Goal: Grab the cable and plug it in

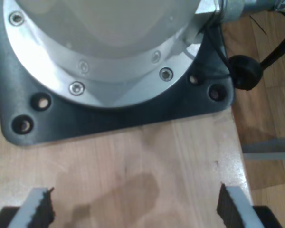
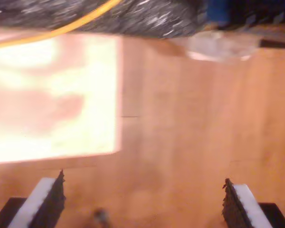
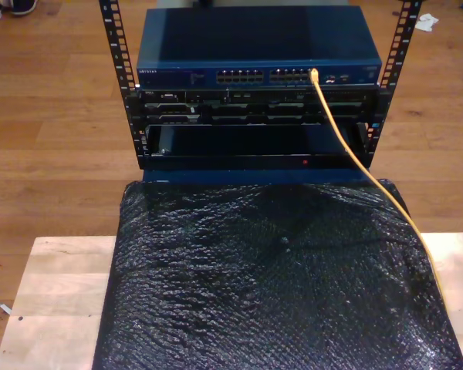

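One long thin yellow-orange network cable (image 3: 370, 181) runs across the black crinkly sheet (image 3: 270, 277), plugged into the blue switch (image 3: 258, 48). Both hands, first (image 1: 135, 204) and second (image 2: 142, 202), hang spread apart, empty, above the wooden worktop (image 1: 133, 166).

In the exterior view the yellow-orange cable (image 3: 374, 181) is dropping out of sight at the right edge of the black bubble-wrap sheet (image 3: 270, 277), so its far end is not showing, and the plug sitting in the blue network switch (image 3: 258, 46) is too small to make out. In the second wrist view motion blur is smearing everything: the cable (image 2: 57, 29) is leaving the frame at both ends, a clear lump (image 2: 218, 46) is too smeared to name, and a glaring pale patch (image 2: 52, 99) is washing out. In the first wrist view the metal flange (image 1: 104, 52) is being cut off by the edge.
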{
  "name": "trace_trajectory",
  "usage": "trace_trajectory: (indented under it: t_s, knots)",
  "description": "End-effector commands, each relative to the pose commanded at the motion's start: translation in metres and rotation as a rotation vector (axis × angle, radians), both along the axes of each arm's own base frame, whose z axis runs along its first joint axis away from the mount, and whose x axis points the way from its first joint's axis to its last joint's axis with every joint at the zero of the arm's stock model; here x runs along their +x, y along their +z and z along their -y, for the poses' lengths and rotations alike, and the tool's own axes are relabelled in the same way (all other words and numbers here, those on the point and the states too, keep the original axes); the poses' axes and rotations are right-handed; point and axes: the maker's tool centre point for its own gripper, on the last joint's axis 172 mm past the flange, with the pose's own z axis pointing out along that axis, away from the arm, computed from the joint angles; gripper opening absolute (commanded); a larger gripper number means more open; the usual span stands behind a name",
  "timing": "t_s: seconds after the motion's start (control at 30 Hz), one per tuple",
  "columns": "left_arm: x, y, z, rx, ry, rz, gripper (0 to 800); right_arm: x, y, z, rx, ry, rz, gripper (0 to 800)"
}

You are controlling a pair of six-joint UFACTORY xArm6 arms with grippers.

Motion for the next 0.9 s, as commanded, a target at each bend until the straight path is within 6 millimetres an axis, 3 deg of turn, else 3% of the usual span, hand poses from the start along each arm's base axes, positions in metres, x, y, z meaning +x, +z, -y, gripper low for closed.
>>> trace_trajectory:
  t_s: [0.2,0.43,0.6,0.9]
  knots:
    - [0.000,0.000,0.000,0.000,0.000,0.000,800,-0.064,-0.005,0.035,0.038,-0.003,-0.048,793]
    - [0.000,0.000,0.000,0.000,0.000,0.000,800,-0.126,-0.014,0.055,0.076,-0.017,-0.093,793]
    - [0.000,0.000,0.000,0.000,0.000,0.000,800,-0.185,-0.022,0.054,0.131,0.025,-0.171,793]
    - [0.000,0.000,0.000,0.000,0.000,0.000,800,-0.249,-0.038,0.044,0.176,0.137,-0.208,793]
